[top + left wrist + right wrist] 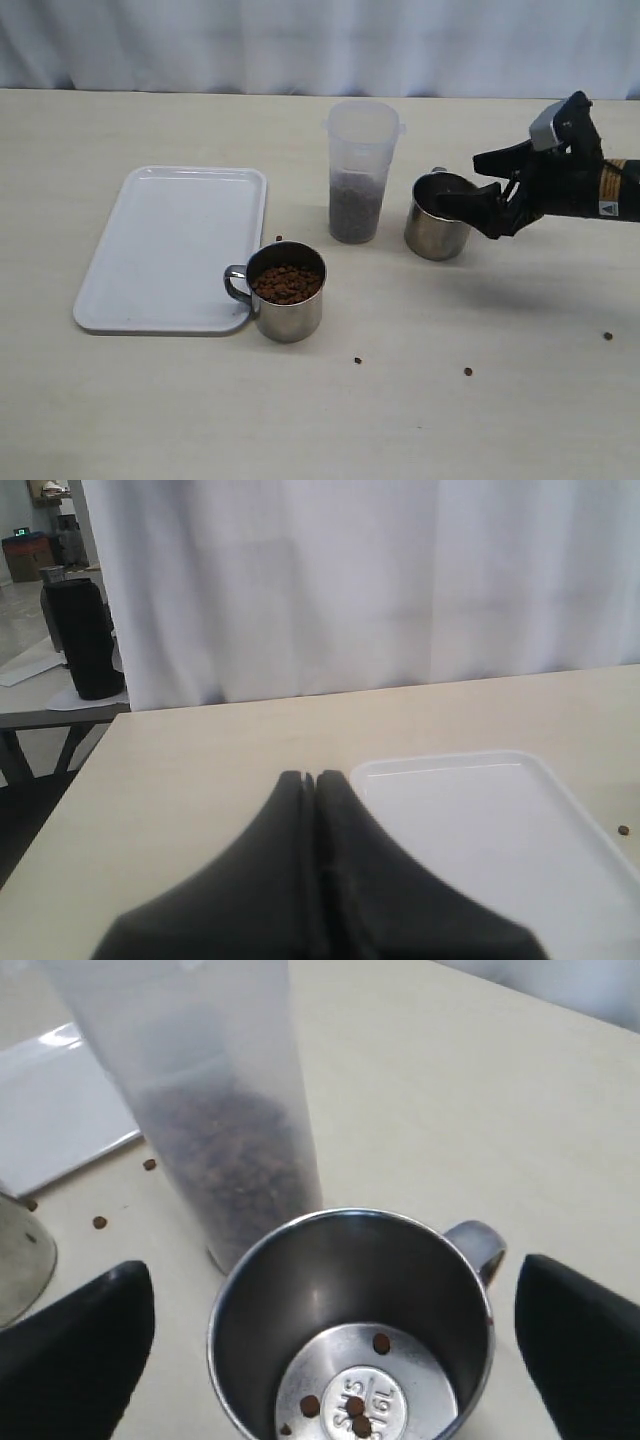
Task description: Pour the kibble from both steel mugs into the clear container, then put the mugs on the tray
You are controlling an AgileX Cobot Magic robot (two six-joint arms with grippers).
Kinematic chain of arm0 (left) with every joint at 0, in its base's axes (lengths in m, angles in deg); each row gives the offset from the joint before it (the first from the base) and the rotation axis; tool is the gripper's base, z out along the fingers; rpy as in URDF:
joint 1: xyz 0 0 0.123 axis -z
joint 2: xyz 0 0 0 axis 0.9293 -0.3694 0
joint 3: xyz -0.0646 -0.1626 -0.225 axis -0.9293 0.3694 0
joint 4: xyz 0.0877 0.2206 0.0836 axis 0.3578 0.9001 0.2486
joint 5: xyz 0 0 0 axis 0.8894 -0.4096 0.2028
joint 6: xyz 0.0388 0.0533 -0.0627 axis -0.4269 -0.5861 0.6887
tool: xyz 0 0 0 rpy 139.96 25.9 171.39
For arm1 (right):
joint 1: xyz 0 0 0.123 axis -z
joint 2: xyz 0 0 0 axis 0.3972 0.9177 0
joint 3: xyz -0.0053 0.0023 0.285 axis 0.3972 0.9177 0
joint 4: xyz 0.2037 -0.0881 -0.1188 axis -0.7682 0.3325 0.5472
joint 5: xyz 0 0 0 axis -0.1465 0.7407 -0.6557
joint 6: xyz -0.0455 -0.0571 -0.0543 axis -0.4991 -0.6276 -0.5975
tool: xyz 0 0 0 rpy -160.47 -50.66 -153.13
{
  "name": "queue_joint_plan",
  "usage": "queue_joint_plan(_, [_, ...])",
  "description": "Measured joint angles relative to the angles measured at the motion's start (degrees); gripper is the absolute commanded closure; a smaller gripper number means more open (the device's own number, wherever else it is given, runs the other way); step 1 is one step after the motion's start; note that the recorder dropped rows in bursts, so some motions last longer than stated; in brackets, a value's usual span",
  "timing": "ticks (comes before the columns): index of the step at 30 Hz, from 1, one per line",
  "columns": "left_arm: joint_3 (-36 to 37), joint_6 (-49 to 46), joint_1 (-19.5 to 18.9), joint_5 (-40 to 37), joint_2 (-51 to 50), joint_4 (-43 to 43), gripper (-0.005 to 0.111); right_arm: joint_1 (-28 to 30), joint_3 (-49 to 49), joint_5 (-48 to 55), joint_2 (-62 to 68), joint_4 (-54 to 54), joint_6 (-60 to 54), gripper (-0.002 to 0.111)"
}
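The jaws of the right gripper [458,178] stand wide open on either side of the nearly empty mug [438,228], which sits upright on the table [150,400] just to the right of the container [360,150]. The container holds kibble [355,210] in its lower part. The full mug [288,290] stands at the tray's [170,245] near right corner, touching or nearly touching its rim. A few loose pellets [467,371] lie on the table.

From the left wrist, the left gripper [311,778] has its jaws pressed together, holding nothing, above the table beside the tray [470,830] (a white curtain [350,580] hangs behind).

From the right wrist, the right gripper's [330,1330] fingers [80,1350] flank the nearly empty mug [330,1280] without touching it. A few pellets lie on the mug's bottom, and the container [200,1110] stands just beyond.
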Motion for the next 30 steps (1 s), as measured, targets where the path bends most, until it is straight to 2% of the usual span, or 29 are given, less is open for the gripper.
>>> queue_joint_plan(3, [0.00, 0.00, 0.00, 0.00, 0.00, 0.00, 0.107, 0.00, 0.00, 0.90, -2.97, 2.53, 5.81, 0.023])
queue_joint_plan(5, [0.00, 0.00, 0.00, 0.00, 0.00, 0.00, 0.107, 0.00, 0.00, 2.34, -5.31, 4.41, 12.31, 0.034])
queue_joint_plan(8, [0.00, 0.00, 0.00, 0.00, 0.00, 0.00, 0.107, 0.00, 0.00, 6.26, -9.66, 7.88, 23.38, 0.067])
queue_joint_plan(10, [0.00, 0.00, 0.00, 0.00, 0.00, 0.00, 0.107, 0.00, 0.56, 9.11, -13.49, 10.37, 29.26, 0.104])
queue_joint_plan(14, [0.00, 0.00, 0.00, 0.00, 0.00, 0.00, 0.107, 0.00, 4.76, 12.48, -22.13, 9.70, 34.20, 0.103])
queue_joint_plan(19, [0.00, 0.00, 0.00, 0.00, 0.00, 0.00, 0.107, 0.00, 16.48, 23.28, -35.11, -0.16, 34.37, 0.103])
queue_joint_plan(22, [0.00, 0.00, 0.00, 0.00, 0.00, 0.00, 0.107, 0.00, 28.96, 33.71, -48.18, -14.79, 25.49, 0.103])
queue_joint_plan(24, [0.00, 0.00, 0.00, 0.00, 0.00, 0.00, 0.107, 0.00, 35.54, 34.91, -56.53, -21.33, 20.43, 0.103])
queue_joint_plan(30, [0.00, 0.00, 0.00, 0.00, 0.00, 0.00, 0.107, 0.00, 46.07, 42.59, -79.96, -24.83, 19.27, 0.104])
